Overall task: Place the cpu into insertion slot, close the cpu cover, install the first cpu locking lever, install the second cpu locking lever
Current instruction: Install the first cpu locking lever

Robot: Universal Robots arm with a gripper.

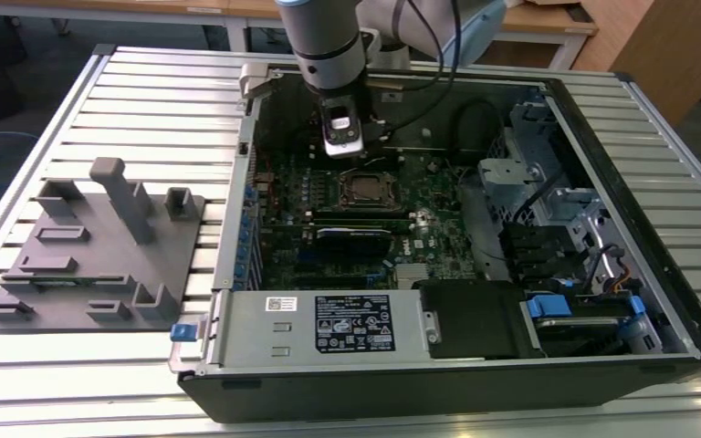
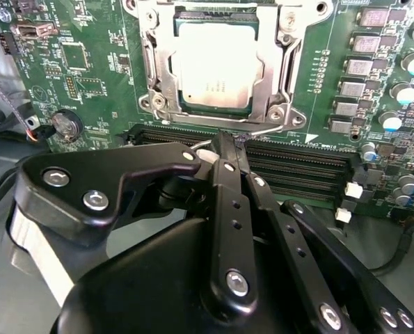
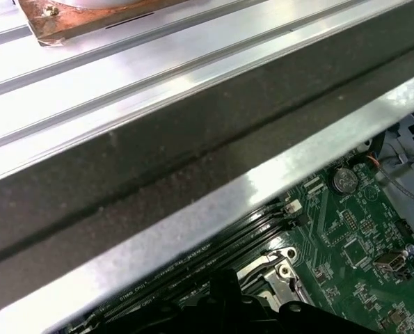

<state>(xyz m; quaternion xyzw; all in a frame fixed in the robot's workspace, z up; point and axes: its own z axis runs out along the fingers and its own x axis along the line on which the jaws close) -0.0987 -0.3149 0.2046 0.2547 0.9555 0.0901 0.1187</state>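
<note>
The cpu [image 2: 213, 66] lies flat in the insertion slot [image 2: 148, 69], its dull silver top showing through the window of the cpu cover [image 2: 273, 76], which lies down over it as a shiny frame. A thin wire locking lever [image 2: 266, 130] runs along the socket's edge nearest my fingers. My gripper [image 2: 224, 141] is shut, its black fingertips pressed together right at that edge, next to the lever's bent end; nothing shows between them. In the exterior view the gripper [image 1: 342, 146] hangs inside the open computer case just behind the insertion slot [image 1: 363, 187].
Long black memory slots [image 2: 297, 163] run beneath my fingers, along the socket's edge. The case wall [image 3: 193, 160] passes close by the wrist. A drive cage [image 1: 570, 219] and power supply [image 1: 326, 324] fill the case's other sides. A grey fixture [image 1: 95, 246] stands at the exterior view's left.
</note>
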